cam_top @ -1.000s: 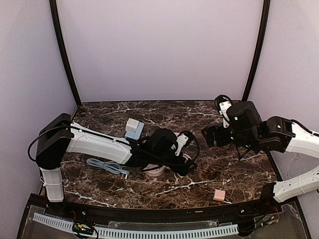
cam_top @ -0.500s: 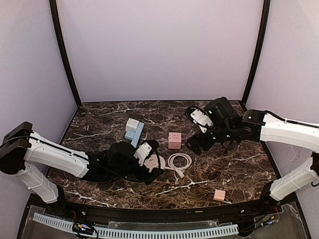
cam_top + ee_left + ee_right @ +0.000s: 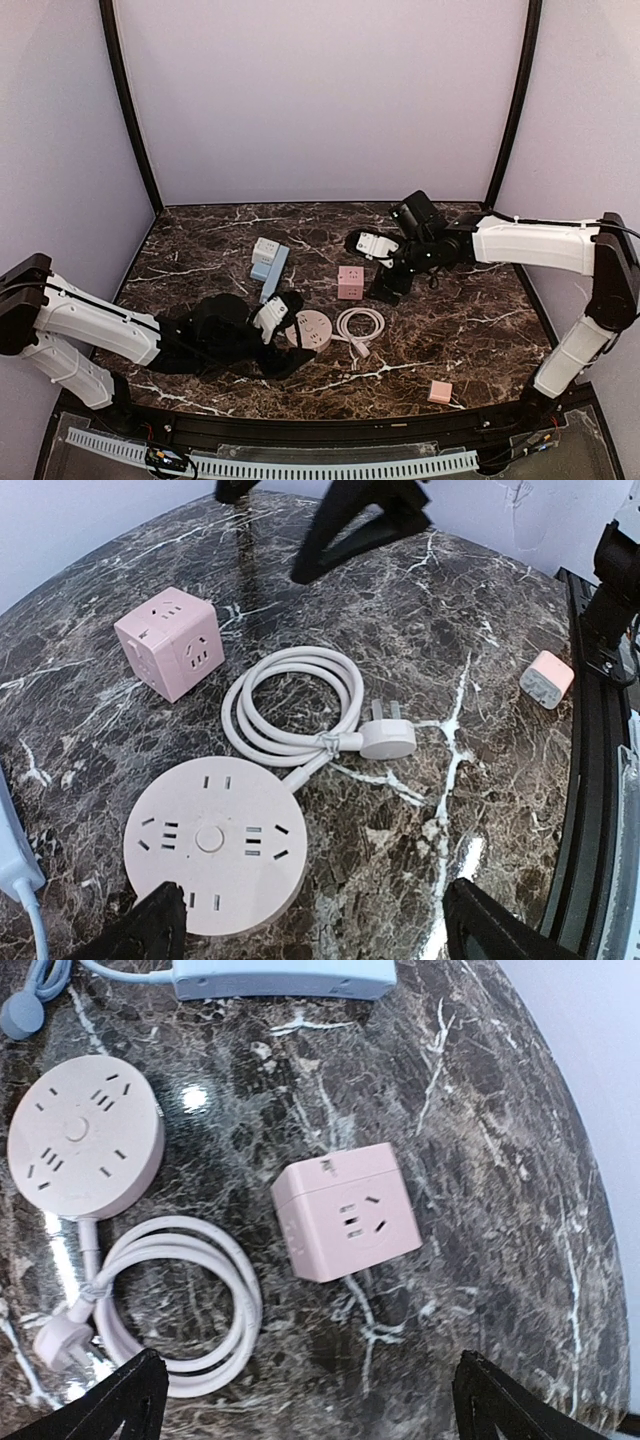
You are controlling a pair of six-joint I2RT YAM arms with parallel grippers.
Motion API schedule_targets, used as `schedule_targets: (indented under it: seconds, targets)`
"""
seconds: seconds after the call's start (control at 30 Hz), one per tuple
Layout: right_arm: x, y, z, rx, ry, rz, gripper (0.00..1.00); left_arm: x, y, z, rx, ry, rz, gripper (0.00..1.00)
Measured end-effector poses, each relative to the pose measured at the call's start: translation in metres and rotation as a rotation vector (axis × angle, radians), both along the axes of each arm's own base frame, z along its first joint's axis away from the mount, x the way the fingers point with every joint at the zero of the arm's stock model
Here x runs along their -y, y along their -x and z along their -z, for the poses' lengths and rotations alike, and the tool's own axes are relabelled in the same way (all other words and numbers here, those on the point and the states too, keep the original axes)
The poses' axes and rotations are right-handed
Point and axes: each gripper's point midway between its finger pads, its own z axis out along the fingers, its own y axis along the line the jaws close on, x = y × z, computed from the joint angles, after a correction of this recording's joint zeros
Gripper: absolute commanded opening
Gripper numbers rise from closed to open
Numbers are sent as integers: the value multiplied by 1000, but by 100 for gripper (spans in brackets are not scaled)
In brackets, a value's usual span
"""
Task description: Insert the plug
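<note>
The white plug (image 3: 388,740) lies flat on the marble at the end of its coiled cable (image 3: 290,710), which runs to a round pink socket hub (image 3: 215,842). In the top view the plug (image 3: 362,350) is right of the hub (image 3: 308,330). My left gripper (image 3: 320,932) hovers open over the hub's near edge, with nothing between its jaws. A pink cube socket (image 3: 345,1210) stands beyond the coil. My right gripper (image 3: 305,1402) is open above the bare marble just near of the cube and holds nothing. From above, the right gripper (image 3: 386,284) is right of the cube (image 3: 350,282).
A blue and white power strip (image 3: 268,262) lies at the back left, its blue plug (image 3: 20,1015) showing in the right wrist view. A small pink adapter (image 3: 439,391) sits near the front right edge. The table's black front rail (image 3: 590,780) is close by.
My left arm has drawn back to the left and off the hub, uncovering it. My right arm has swung left and down to beside the pink cube. Both grippers stayed open.
</note>
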Motion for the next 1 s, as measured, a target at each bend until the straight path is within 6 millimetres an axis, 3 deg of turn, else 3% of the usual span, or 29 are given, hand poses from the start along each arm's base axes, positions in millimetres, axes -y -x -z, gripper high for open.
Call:
schedule_targets:
  seconds: [0.2, 0.63, 0.87, 1.0]
  targets:
    - [-14, -37, 0, 81, 8, -132, 99, 2, 7, -2, 6, 20, 57, 85]
    - [-40, -86, 45, 53, 39, -305, 99, 3, 23, 1, 18, 40, 157, 85]
    - [-41, -77, 79, -67, 53, -341, 99, 3, 23, -1, 31, 47, 163, 83]
    - [-41, -70, 84, -105, 47, -353, 96, 0, 24, -2, 48, 50, 166, 82]
